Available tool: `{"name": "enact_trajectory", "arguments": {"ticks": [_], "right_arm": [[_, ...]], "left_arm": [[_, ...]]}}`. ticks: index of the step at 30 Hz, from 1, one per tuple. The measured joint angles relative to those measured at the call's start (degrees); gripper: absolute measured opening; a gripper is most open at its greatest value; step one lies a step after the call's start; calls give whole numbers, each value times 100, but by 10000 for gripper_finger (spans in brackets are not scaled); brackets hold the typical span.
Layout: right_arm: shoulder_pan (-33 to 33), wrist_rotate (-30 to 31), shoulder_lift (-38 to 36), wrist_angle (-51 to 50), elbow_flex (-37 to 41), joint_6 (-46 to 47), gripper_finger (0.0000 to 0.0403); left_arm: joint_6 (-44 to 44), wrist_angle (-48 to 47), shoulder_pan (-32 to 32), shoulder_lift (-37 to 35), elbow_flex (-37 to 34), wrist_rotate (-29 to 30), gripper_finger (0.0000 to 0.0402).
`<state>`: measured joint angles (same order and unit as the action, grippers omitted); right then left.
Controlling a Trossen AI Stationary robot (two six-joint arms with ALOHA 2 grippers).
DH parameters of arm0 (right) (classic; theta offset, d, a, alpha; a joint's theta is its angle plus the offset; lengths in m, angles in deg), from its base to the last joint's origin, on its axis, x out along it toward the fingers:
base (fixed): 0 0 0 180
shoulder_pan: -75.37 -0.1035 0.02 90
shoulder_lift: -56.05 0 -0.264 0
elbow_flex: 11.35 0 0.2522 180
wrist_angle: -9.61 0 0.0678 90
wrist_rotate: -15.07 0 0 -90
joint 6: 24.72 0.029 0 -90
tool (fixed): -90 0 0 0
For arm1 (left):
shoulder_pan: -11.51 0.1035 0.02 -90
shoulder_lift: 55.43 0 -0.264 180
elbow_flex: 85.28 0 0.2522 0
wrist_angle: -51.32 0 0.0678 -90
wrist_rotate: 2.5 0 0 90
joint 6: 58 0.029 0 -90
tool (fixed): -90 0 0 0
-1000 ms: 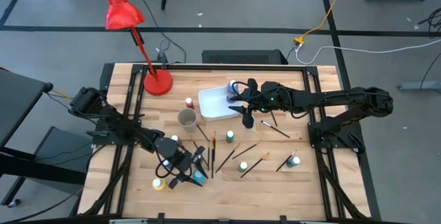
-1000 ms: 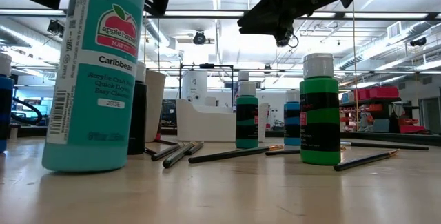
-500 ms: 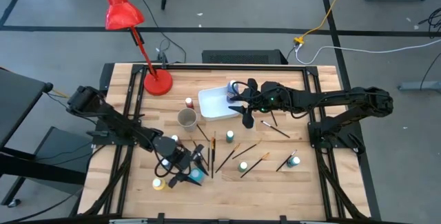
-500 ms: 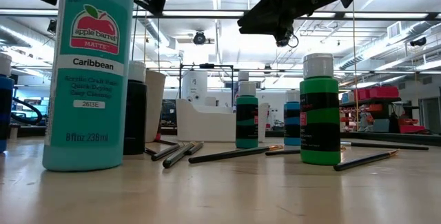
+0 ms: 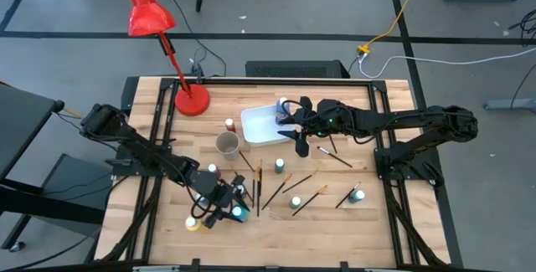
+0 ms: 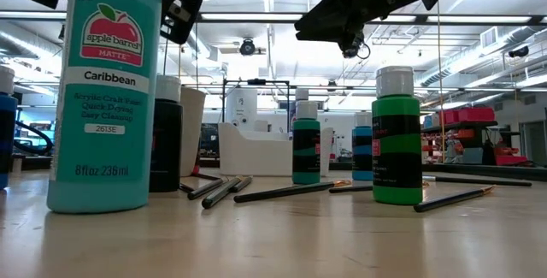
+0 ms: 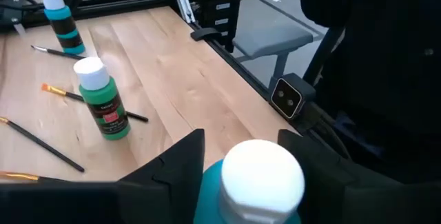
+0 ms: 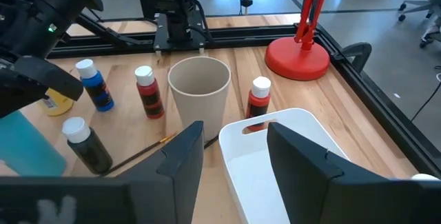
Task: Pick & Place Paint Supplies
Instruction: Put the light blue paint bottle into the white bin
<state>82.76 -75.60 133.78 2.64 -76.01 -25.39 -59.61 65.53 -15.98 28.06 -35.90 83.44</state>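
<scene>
A large teal paint bottle [image 6: 102, 98] with a white cap [image 7: 262, 176] stands near the table's front left. My left gripper [image 5: 224, 207] is shut on it. My right gripper [image 5: 289, 126] is open and empty, hovering over the white tray [image 5: 261, 125] at the far middle. A blue bottle [image 5: 283, 105] is in the tray's far corner. Several brushes [image 5: 276, 190] lie flat mid-table. A green bottle [image 6: 396, 137] and a teal-and-black one [image 6: 305, 141] stand upright beyond them. My left gripper pinches the teal bottle between its two fingers at the shoulder [image 7: 207, 182], just below the white cap. The fingers come in at a slant, one on each side. The bottle stands upright with its base [image 6: 94, 203] on the table.
A beige cup [image 8: 199, 86], two red bottles [image 8: 259, 100] [image 8: 148, 89], a blue bottle [image 8: 93, 83] and a black bottle [image 8: 86, 145] stand left of the tray. A yellow bottle [image 5: 193, 223] stands by the left gripper. The red lamp's base [image 5: 192, 100] is at the far left.
My left gripper has turned with the teal bottle and shifted a little. The bottle, tilted a second ago, now stands upright, with its label turned more toward the near edge. The right arm has kept still.
</scene>
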Motion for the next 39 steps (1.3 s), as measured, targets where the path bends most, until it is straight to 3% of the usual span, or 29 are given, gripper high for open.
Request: {"name": "enact_trajectory", "arguments": {"ticks": [6,16,21,25,30,33,39], "right_arm": [[1,-6,0,11,0,97,167],[1,-30,0,-5,0,-20,167],[1,-42,-148,-220,0,-86,167],[5,-33,-569,-1122,0,-179,167],[1,-30,-1101,-2136,-2,-36,167],[-58,-20,-1203,-2199,-2,74,167],[-145,-24,-1075,-2181,0,-204,167]], "left_arm": [[228,63,-41,0,0,29,118],[250,380,382,-4,379,657,118],[444,-152,918,-22,1001,635,124],[535,-836,1416,-22,1599,682,124],[659,-1317,1948,-24,2144,1504,119],[879,-1347,2290,-24,2328,2030,124],[905,-1377,3147,-6,2411,2088,123]]}}
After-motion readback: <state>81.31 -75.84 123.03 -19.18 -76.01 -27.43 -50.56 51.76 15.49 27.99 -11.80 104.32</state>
